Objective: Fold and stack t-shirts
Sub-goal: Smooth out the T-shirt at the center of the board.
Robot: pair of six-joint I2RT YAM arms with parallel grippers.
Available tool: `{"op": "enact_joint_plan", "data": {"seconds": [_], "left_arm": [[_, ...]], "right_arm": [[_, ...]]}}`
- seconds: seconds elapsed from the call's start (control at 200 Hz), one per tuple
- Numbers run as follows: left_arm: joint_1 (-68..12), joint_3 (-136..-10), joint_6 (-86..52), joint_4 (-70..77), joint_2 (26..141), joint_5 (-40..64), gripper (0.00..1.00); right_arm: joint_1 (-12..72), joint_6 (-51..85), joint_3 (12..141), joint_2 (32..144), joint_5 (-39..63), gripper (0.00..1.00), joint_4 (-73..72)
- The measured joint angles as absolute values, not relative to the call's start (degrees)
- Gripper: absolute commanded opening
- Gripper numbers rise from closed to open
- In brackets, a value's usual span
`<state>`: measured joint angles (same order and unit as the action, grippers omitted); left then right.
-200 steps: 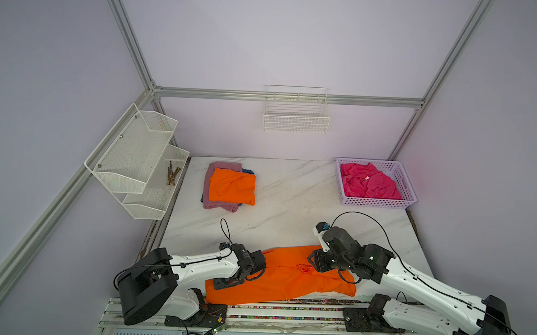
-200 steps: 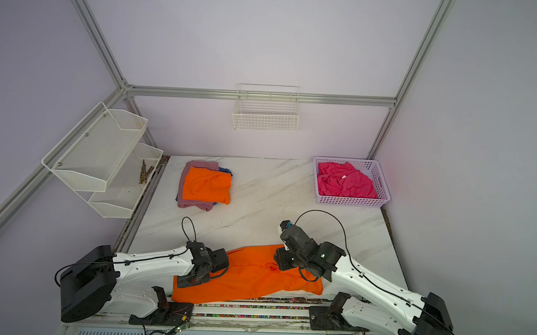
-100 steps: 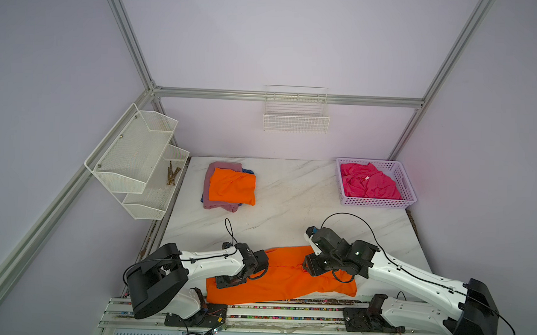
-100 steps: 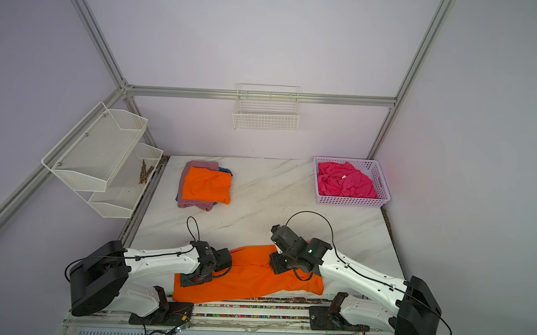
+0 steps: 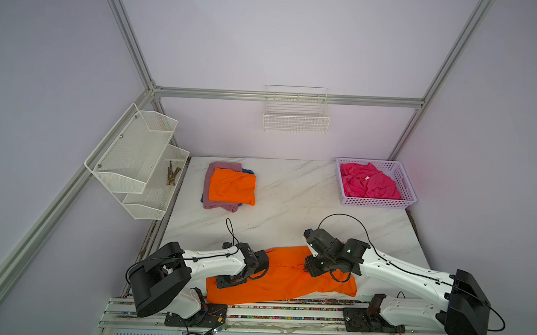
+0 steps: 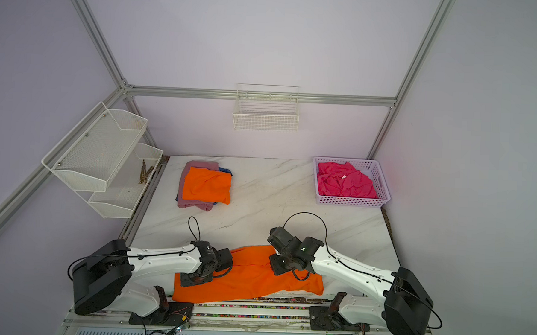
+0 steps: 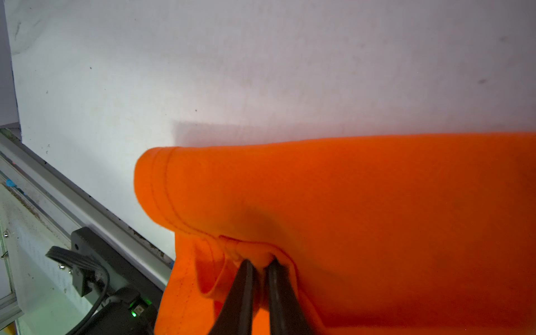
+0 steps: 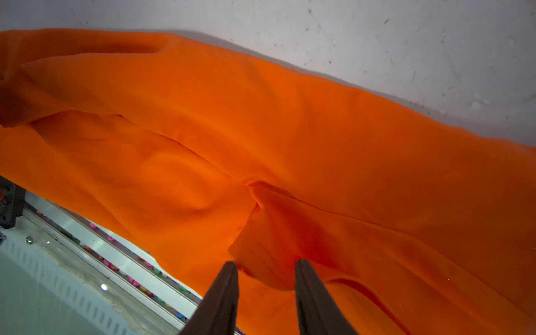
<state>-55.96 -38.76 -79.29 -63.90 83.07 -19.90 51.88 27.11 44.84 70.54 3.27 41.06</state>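
Now your left claw [image 7: 259, 262] is clenched on the orange t-shirt [image 5: 281, 280], lying at six o'clock on the marble table [image 5: 290, 212]; your right claw [image 8: 265, 266] stands spread over a fold of it.

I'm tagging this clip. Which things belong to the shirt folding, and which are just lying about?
Job: spread orange t-shirt; folded stack; hot pink t-shirt; lilac basket.
Lying about: mesh shelf; wire wall basket; brown sticks.
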Motion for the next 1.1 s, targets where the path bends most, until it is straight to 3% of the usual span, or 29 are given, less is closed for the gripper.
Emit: {"op": "enact_joint_plan", "data": {"seconds": [0.13, 0.35, 0.56, 0.955, 1.01, 1.1], "left_arm": [[-56.0, -38.8, -79.3, -63.9, 83.1, -19.9, 0.16], [-56.0, -38.6, -79.3, -63.8, 82.9, -19.8, 0.16], [-56.0, -38.2, -79.3, -63.7, 82.3, -19.8, 0.16], [-56.0, -36.2, -79.4, -62.8, 78.8, -19.8, 0.16], [-56.0, -36.2, -79.4, -62.8, 78.8, -19.8, 0.16], [-56.0, -36.1, -79.4, -62.8, 78.8, -19.8, 0.16]], "right_arm": [[51.9, 27.1, 46.1, 70.9, 2.1, 0.38, 40.4], [51.9, 27.0, 48.2, 73.5, 0.5, 0.28, 36.7], [51.9, 26.7, 47.6, 78.8, 0.7, 0.0, 33.3], [51.9, 28.3, 42.5, 73.0, 1.5, 0.0, 33.0], [51.9, 28.4, 42.2, 72.1, 1.8, 0.05, 33.3], [52.0, 28.8, 41.9, 71.3, 2.1, 0.0, 34.3]]}}
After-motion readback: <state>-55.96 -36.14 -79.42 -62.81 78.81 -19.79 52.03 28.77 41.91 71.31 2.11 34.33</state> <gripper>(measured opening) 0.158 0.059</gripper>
